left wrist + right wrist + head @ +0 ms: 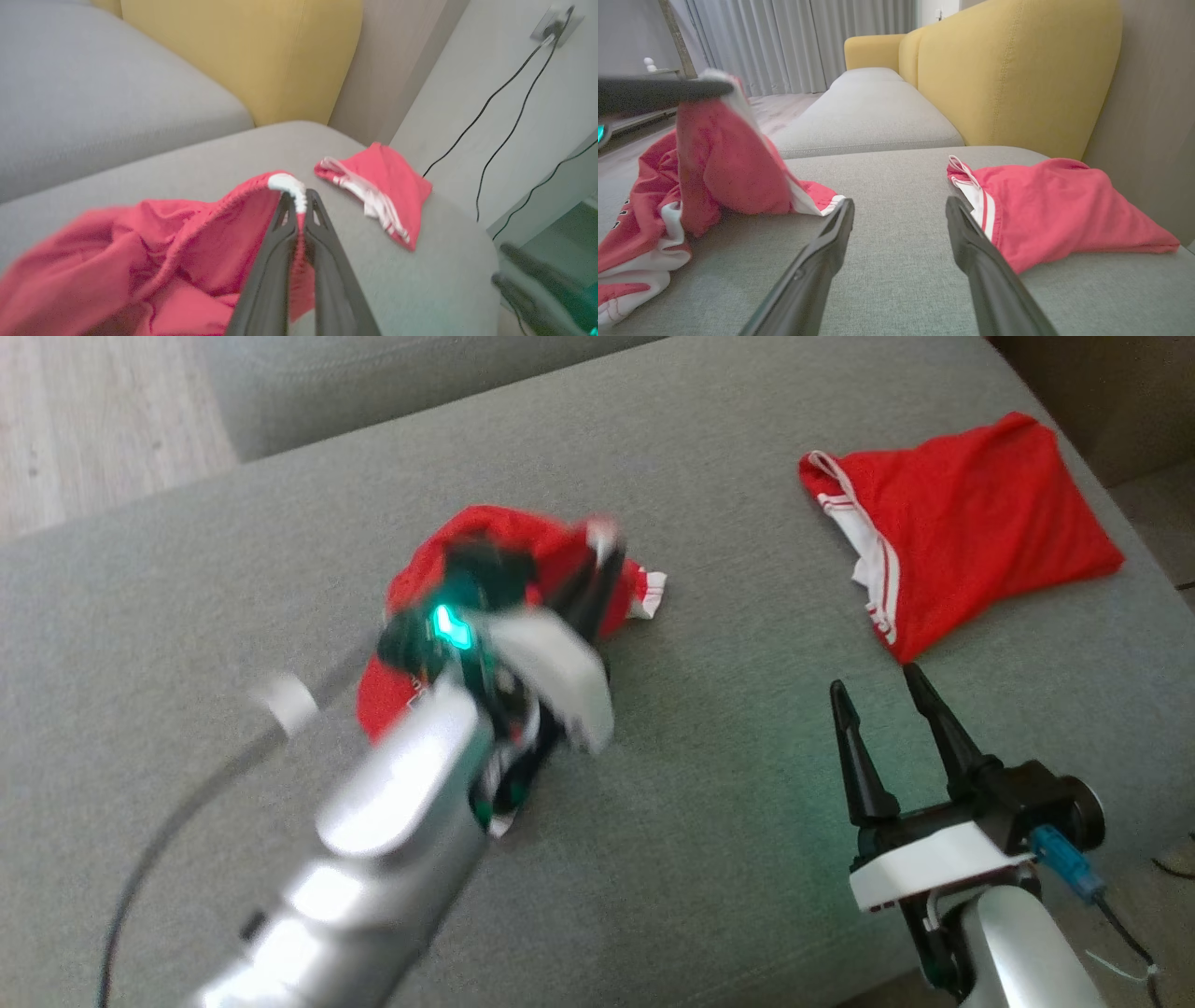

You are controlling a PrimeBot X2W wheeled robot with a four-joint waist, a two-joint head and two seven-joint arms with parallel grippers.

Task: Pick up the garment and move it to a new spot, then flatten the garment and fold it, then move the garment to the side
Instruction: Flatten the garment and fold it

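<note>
Head view, left to right: left gripper (pixel 297 201) pinched shut on white ribbed hem of crumpled red garment (pixel 509 527), centre-left on grey sofa seat (pixel 709 803); right gripper (pixel 874 677) spread wide, empty; second red garment (pixel 971 523) folded at far right. Hazard: narrow hem-only pinch, likely slip or drag during lift. Thin soft knit, white striped trim; coarse woven upholstery.

The sofa seat (pixel 709 821) is matt grey cloth, coarsely woven. The crumpled garment (pixel 724 158) is soft red knit with smooth white trim, like the folded red garment (pixel 1064 210). The right gripper (pixel 874 677) has matt dark plastic fingers (pixel 817 270). The left forearm (pixel 392 803) is glossy silver.
</note>
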